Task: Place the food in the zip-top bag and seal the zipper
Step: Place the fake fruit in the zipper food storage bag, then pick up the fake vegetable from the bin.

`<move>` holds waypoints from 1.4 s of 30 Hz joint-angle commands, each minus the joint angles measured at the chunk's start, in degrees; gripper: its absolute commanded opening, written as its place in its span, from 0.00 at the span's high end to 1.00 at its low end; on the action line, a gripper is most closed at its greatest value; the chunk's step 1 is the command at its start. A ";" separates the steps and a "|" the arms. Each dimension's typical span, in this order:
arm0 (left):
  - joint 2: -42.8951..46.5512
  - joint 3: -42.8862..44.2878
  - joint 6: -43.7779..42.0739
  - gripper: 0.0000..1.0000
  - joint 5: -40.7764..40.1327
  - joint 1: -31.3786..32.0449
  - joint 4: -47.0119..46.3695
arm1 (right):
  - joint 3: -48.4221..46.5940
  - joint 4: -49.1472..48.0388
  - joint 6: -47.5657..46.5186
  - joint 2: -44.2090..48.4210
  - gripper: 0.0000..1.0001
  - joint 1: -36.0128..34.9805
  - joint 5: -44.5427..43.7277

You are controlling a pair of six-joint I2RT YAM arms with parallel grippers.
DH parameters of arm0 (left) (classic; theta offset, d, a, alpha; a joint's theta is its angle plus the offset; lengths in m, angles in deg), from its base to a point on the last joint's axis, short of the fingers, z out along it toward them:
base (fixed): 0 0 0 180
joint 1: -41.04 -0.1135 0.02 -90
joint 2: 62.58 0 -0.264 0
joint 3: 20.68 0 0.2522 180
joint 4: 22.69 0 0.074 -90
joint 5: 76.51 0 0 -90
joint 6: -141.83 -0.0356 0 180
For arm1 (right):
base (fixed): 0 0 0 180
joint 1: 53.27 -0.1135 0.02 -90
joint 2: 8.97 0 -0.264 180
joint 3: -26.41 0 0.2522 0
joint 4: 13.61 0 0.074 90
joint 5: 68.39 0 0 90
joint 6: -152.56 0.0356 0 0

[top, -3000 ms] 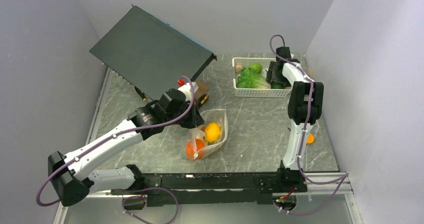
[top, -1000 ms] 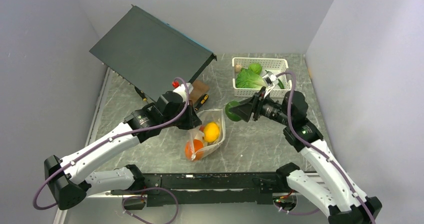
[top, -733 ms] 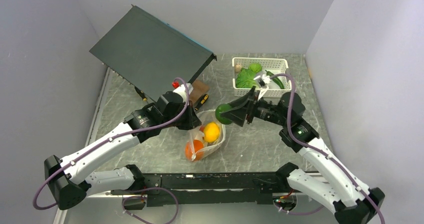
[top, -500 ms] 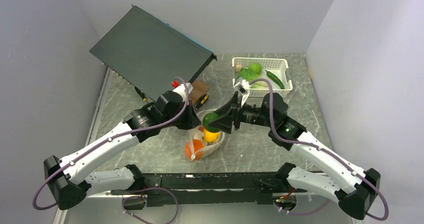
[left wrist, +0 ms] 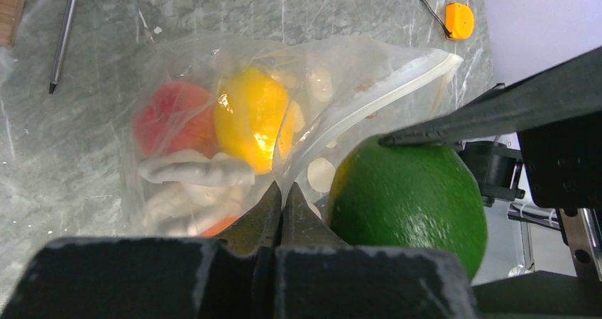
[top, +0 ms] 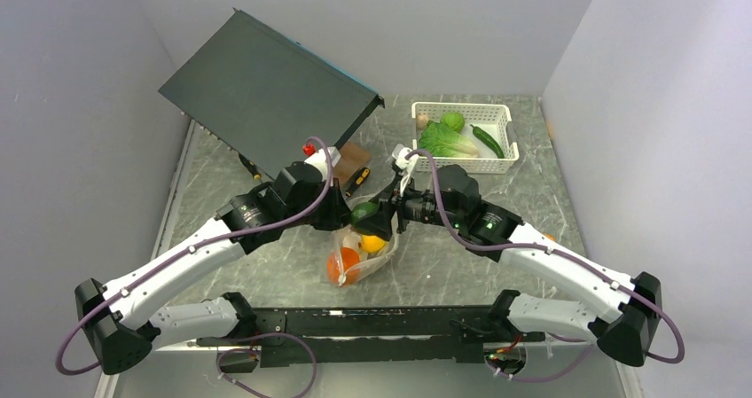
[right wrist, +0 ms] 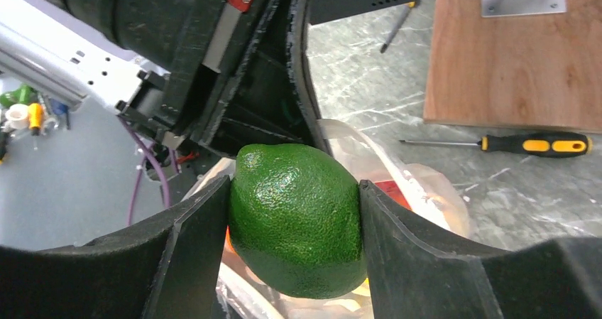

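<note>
The clear dotted zip-top bag (top: 368, 254) lies mid-table with a yellow fruit (left wrist: 252, 116) and an orange-red fruit (top: 344, 264) inside. My left gripper (left wrist: 282, 189) is shut on the bag's mouth edge, holding it up; the whitish zipper strip (left wrist: 383, 95) runs along that open edge. My right gripper (right wrist: 294, 212) is shut on a round green fruit (right wrist: 297, 216) and holds it at the bag's mouth, right beside the left gripper. The green fruit also shows in the left wrist view (left wrist: 408, 202) and the top view (top: 364, 212).
A white slotted basket (top: 505, 123) at the back right holds leafy greens, a green fruit, a pepper and a pale piece. A dark slab (top: 266, 88) leans at the back left. A wooden board (right wrist: 507, 56), screwdrivers (right wrist: 525, 145) and a small orange object (left wrist: 460, 20) lie around.
My right gripper lifted the green fruit from the basket and carried it left to the bag's mouth. My left gripper stayed shut on the bag's edge.
</note>
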 commanded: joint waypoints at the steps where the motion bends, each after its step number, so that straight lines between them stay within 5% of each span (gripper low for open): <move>1: 1.77 1.55 -0.16 1.00 -1.10 0.14 -0.58 | -4.33 0.96 -2.00 -0.48 0.33 -0.72 -3.62; 9: 1.91 1.79 -0.61 1.00 -1.21 0.14 -0.49 | -5.33 0.95 -2.50 -0.48 0.23 -0.74 -3.56; 19: 2.66 0.96 -0.96 1.00 -1.21 0.14 -0.38 | -8.92 3.47 -1.95 -1.28 0.24 -0.75 -11.34; 26: 3.13 0.90 -1.53 1.00 -1.21 0.14 0.17 | -11.68 5.24 -0.08 -2.81 0.24 -0.20 -28.10; 42: 2.79 1.20 -4.04 1.00 -1.21 0.14 0.17 | -20.26 8.33 4.55 -11.03 0.24 22.18 -44.38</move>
